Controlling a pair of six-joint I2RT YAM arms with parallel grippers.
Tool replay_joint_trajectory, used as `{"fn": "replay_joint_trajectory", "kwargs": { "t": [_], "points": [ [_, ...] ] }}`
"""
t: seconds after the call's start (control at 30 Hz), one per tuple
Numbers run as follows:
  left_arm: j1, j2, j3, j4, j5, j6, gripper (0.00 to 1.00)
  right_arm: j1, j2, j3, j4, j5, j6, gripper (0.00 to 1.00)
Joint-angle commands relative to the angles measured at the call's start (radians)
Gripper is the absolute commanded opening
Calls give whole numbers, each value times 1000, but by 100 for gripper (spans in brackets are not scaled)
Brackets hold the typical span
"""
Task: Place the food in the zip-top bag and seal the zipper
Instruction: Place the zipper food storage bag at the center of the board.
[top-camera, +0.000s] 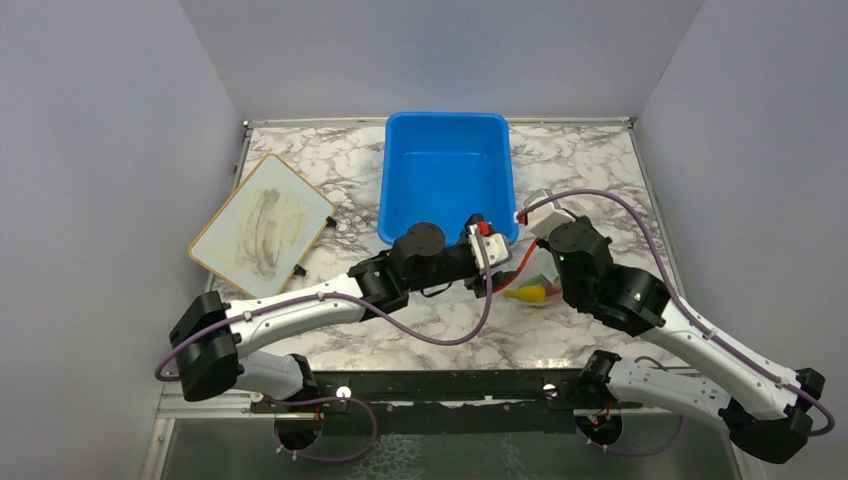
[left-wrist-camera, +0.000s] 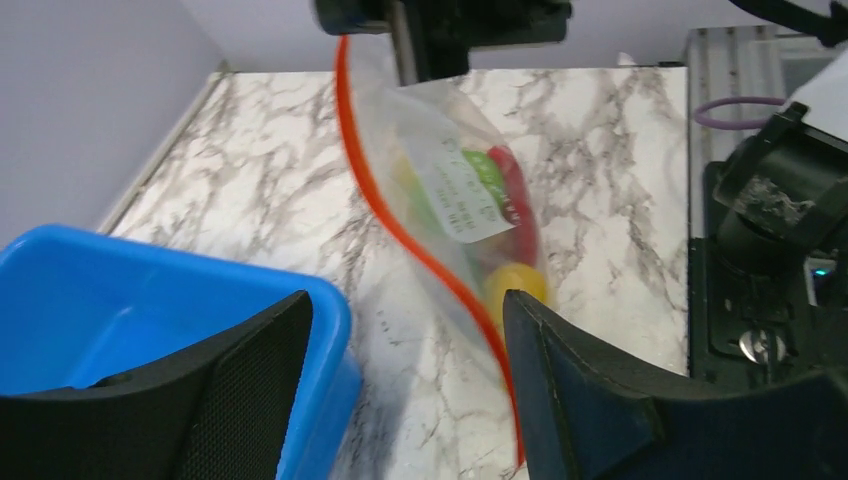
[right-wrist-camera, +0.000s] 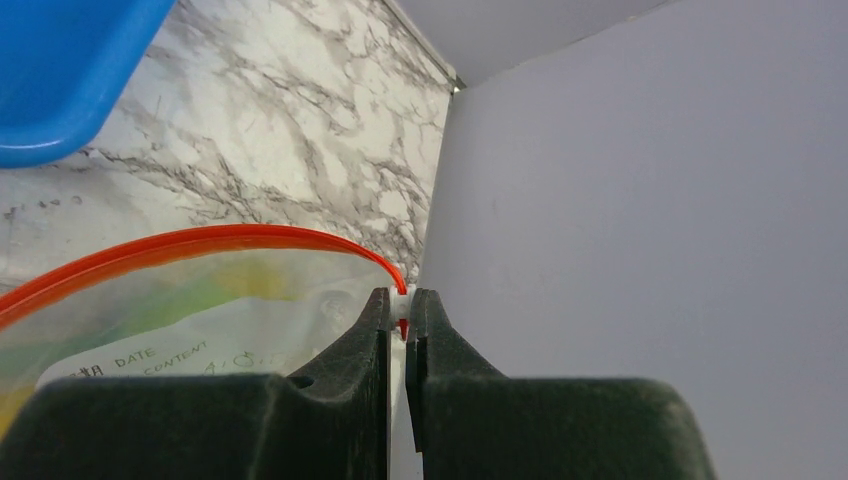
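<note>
The clear zip-top bag (left-wrist-camera: 440, 190) hangs stretched between my two grippers, just in front of the blue tub. Inside it I see a yellow piece (left-wrist-camera: 515, 280), a red chili (left-wrist-camera: 520, 215) and something green (left-wrist-camera: 480, 165). The orange-red zipper (left-wrist-camera: 400, 235) runs along its mouth. My left gripper (left-wrist-camera: 405, 300) is open, with the zipper passing close to its right finger (left-wrist-camera: 560, 370). My right gripper (right-wrist-camera: 400, 300) is shut on the zipper's white end piece (right-wrist-camera: 402, 297). In the top view the bag (top-camera: 535, 285) shows between the two wrists, beside the left gripper (top-camera: 497, 262).
The blue tub (top-camera: 445, 175) stands at the back centre, and its near corner (left-wrist-camera: 320, 310) is next to my left finger. A tan-rimmed board (top-camera: 262, 225) lies at the left. The right wall (right-wrist-camera: 650, 200) is close beside the right gripper.
</note>
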Motion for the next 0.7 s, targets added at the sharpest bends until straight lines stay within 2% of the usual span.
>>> {"fn": "replay_joint_trajectory", "kwargs": {
  "t": [0.0,0.07,0.1,0.13,0.37,0.53,0.67],
  "points": [
    [-1,-83,2,-104,-182,38,75,-45,3,-22,67,11,-37,1],
    [-1,-115,14,-154,-179,64,87,-77,14,-26,68,1,-53,1],
    [-1,-131,18,-174,-191,70,97,-96,21,-23,67,-6,-62,1],
    [0,-149,21,-188,-210,74,99,-124,31,-19,65,-12,-71,1],
    [0,-263,-7,-230,-309,96,99,-405,121,23,190,-198,-184,1],
    [-1,-319,-32,-236,-320,80,99,-593,257,82,233,-318,-167,1],
    [-1,-340,-72,-216,-329,70,99,-782,381,143,285,-495,-121,1]
  ]
}}
